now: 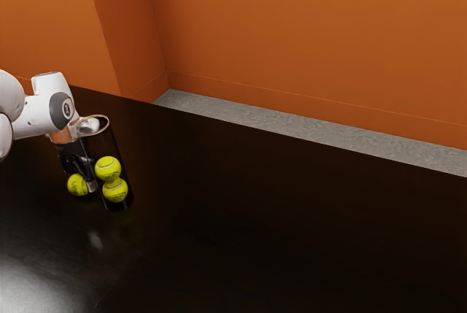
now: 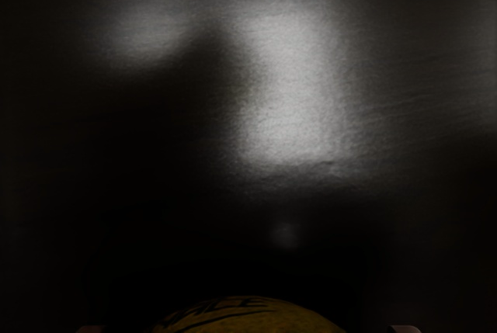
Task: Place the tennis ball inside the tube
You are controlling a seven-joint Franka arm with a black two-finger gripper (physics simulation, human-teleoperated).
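"Where the claw (image 1: 79,182) comes down, what does it have?"

"The ball (image 1: 76,186) is at its lower end, just outside the tube (image 1: 120,147). Whether the claw is wide or drawn in on it, I cannot tell. The wrist view has the ball close beneath the hand too."

"And what stands in the way?"

"The tube, upright just beside the claw, on the exterior view's right. Its rim overlaps the arm (image 1: 49,112) in that view, and I cannot tell whether they touch. Two other balls sit low inside, an upper one (image 1: 108,168) above a lower one (image 1: 114,190)."

"What are they made of?"

"The tube is a clear cylinder with a pale round rim, open at the top. All three balls are yellow-green in the exterior view, and the near one carries dark lettering in the wrist view. The arm is smooth white with a dark grey joint cap. The table (image 1: 292,218) is near-black and glossy, with pale glare over a faint grain."

"How about edges and room?"

"The far edge runs slantwise behind the tube, well apart from its base. Beyond it come a mottled grey floor strip (image 1: 292,128) and an orange wall (image 1: 292,36), with a corner behind the arm. Toward the exterior view's right, the tabletop stretches broadly away from the tube."
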